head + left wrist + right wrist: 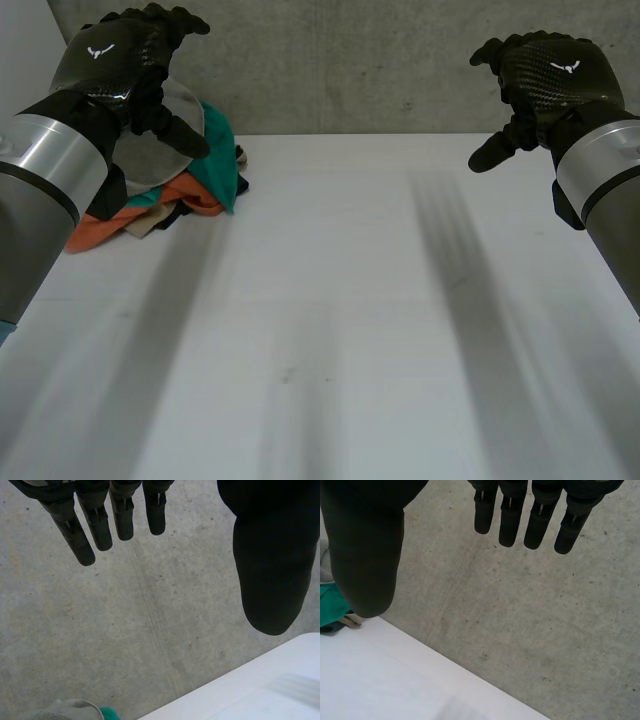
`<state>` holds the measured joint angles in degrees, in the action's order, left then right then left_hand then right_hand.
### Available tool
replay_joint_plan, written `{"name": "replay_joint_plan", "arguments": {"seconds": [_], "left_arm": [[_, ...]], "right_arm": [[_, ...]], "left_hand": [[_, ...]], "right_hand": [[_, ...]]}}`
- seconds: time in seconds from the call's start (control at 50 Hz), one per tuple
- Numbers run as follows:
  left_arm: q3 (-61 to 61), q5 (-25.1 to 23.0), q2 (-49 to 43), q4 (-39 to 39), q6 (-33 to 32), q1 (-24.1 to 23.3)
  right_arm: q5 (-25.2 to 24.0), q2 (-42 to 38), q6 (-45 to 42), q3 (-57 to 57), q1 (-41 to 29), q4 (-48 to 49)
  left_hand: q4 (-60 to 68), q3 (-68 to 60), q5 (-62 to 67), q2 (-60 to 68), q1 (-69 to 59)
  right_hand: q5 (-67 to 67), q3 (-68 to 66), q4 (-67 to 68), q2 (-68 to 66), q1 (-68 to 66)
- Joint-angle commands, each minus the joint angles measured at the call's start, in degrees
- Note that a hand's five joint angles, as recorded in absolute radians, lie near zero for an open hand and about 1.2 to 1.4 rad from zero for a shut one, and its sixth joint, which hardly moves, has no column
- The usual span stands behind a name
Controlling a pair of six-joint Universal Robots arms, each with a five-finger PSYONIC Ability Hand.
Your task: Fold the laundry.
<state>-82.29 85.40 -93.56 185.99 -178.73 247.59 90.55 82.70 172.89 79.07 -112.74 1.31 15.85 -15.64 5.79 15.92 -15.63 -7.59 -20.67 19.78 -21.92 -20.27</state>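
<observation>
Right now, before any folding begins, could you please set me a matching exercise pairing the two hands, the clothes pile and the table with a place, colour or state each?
Column one:
1. left hand
2. right hand
3. clothes pile
4. table

Column two:
a. white and flat
b. open, raised close by the clothes pile
c. orange, teal and grey, heaped at the far left corner of the table
d. open, raised over the right side of the table, holding nothing

Pairs: 1-b, 2-d, 3-c, 4-a.
</observation>
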Motion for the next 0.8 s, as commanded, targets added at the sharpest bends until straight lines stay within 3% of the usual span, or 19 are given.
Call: {"name": "replay_joint_plan", "arguments": {"seconds": [0.02, 0.4, 0.56, 0.8], "left_arm": [[0.1, -0.1, -0.1, 0.0, 0.0, 0.0], [2.5, -0.2, -3.1, 0.7, 0.0, 1.1], [9.4, -0.1, -17.3, 6.5, -5.0, 11.2], [33.6, -0.1, -50.1, 20.5, -26.2, 19.0]], "right_arm": [[0.0, -0.1, -0.1, 0.0, -0.1, 0.0], [0.0, -0.1, -0.1, -0.1, -0.1, 0.0], [-0.3, -0.5, -0.2, -0.2, -0.1, -0.1], [-0.4, -2.5, -2.0, 0.4, -0.2, -0.2]], "left_hand": [[-5.8, 5.6, -5.8, -5.9, 5.6], [-5.8, 5.6, -5.8, -5.9, 5.6], [-5.8, 5.6, -5.8, -5.9, 5.6], [-5.8, 5.6, -5.8, -5.9, 5.6]], "right_hand": [[7.6, 10.7, -9.8, 11.9, 10.3], [7.6, 10.7, -9.8, 11.9, 10.3], [7.6, 10.7, -9.8, 11.9, 10.3], [7.6, 10.7, -9.8, 11.9, 10.3]]}}
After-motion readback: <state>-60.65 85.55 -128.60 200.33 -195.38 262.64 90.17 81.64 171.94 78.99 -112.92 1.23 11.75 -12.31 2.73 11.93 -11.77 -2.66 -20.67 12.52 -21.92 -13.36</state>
